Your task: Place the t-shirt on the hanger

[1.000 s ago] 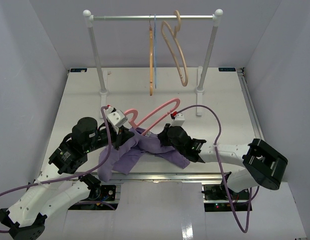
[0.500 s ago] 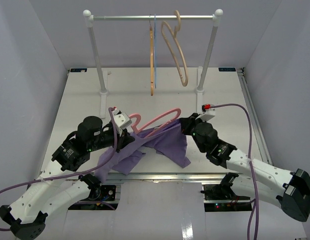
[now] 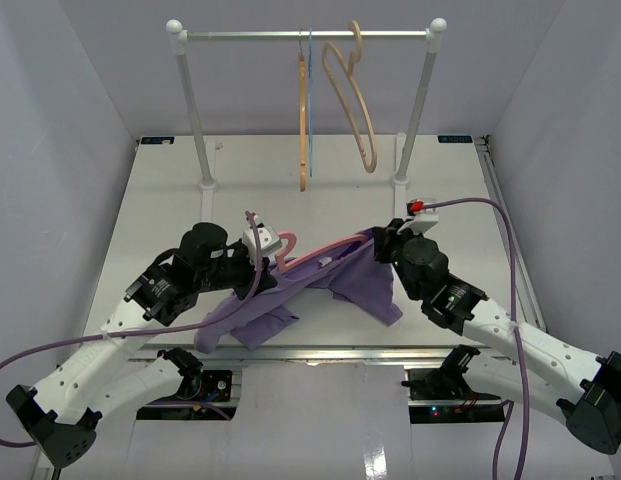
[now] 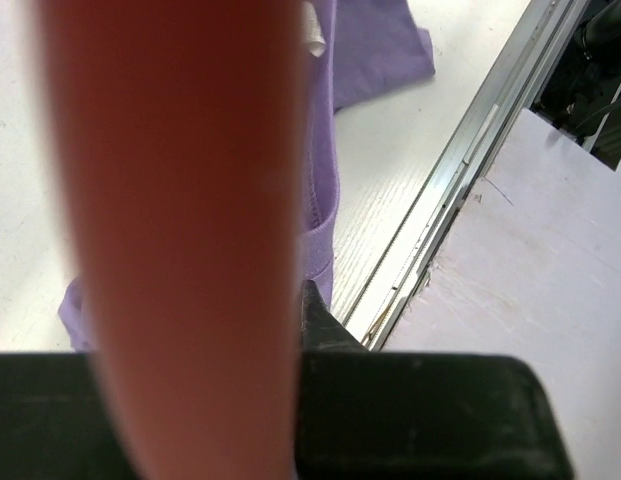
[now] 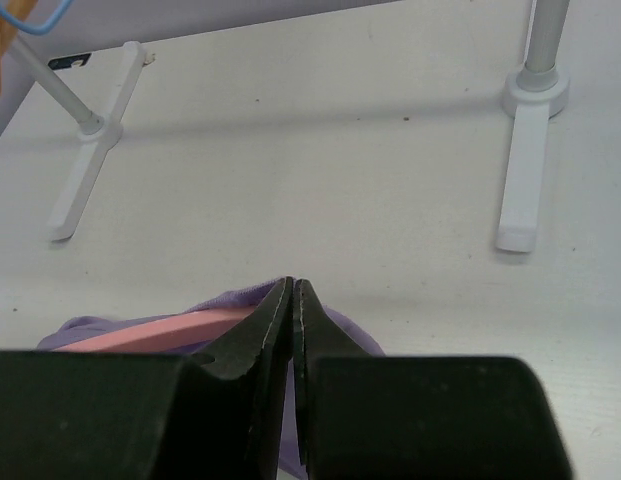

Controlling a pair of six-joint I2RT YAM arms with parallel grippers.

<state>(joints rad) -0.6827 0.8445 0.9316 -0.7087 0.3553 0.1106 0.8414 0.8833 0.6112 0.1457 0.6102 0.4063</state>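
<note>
At frame centre, the left gripper (image 3: 262, 244) clamps the hanger (image 3: 320, 253) near its hook and the right gripper (image 3: 383, 243) pinches the t-shirt (image 3: 365, 285) over the hanger's right-hand end, where the thin fabric may slip free and slide off.

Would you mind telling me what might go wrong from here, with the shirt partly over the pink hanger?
1. The right gripper pinches the t-shirt only at its fingertips, so the fabric may slip free.
2. Much of the t-shirt droops bunched below the hanger, so it might drag back off.
3. The left gripper holds the hanger near its hook, so the frame could twist in the grip.
</note>
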